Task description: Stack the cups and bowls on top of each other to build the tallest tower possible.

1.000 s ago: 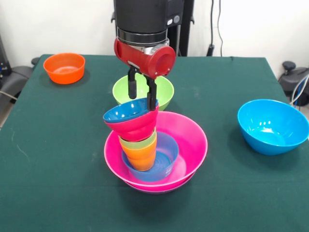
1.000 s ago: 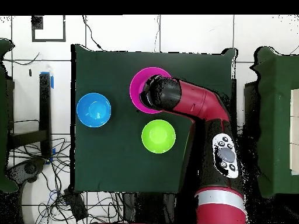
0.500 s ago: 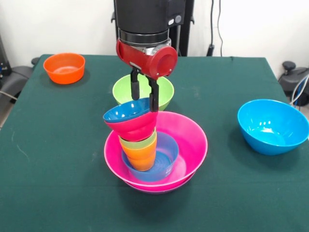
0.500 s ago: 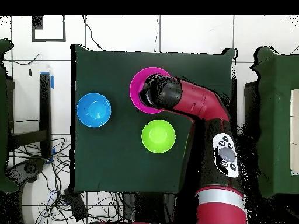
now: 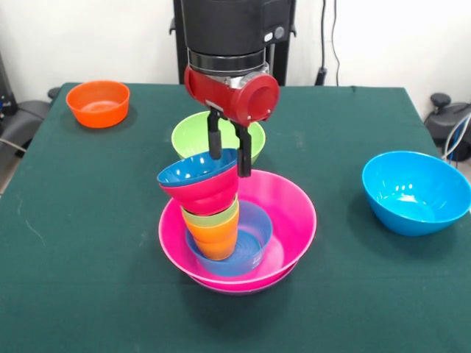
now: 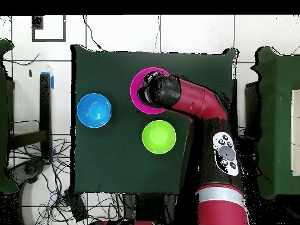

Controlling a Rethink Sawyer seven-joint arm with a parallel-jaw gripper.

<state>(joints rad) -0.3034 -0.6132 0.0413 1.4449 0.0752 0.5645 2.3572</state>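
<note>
- Just below my gripper [image 5: 229, 156], the tower [image 5: 210, 213] leans inside the pink bowl [image 5: 294, 213].
- I see its fingers spread, gripping nothing, beside the dark-blue bowl [image 5: 193, 170].
- One nudge to that rim would likely topple everything.

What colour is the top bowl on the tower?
Dark blue, best in the front view.

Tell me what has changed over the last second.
In the front view the gripper has slid to the picture's right along the dark-blue bowl on top of the tower; its open fingers sit at that bowl's right rim. The tower, green bowl, sky-blue bowl and orange bowl have not moved.
</note>
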